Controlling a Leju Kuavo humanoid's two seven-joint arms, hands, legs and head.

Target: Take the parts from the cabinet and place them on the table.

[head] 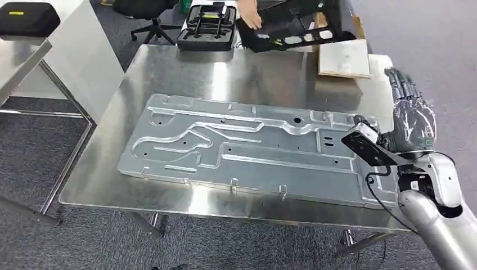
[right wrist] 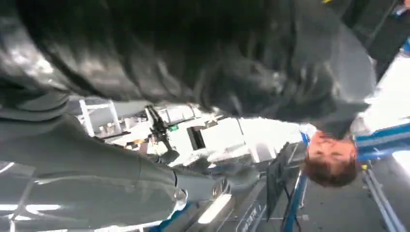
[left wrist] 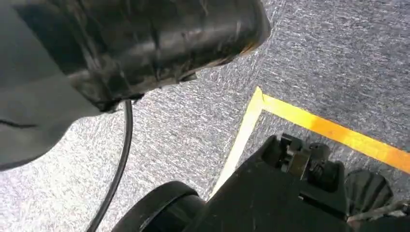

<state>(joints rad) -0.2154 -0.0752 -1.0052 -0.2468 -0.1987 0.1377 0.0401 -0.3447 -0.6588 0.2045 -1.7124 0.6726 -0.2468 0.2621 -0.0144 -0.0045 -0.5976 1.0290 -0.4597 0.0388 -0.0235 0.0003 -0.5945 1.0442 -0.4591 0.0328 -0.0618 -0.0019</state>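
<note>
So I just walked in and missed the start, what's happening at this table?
A large stamped metal panel lies flat on the steel table. The robot's right hand is raised beside the panel's right end, fingers apart, holding nothing. At the table's far edge a person's hand handles a black tray.

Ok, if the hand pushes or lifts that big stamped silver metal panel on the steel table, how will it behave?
The large stamped silver metal panel is probably stiff, since pressed ribs run along it. It likely slides easily, lying flat on the polished steel table. Being long and wide, lifted at one end by the right hand it would probably sag or swing awkwardly.
</note>
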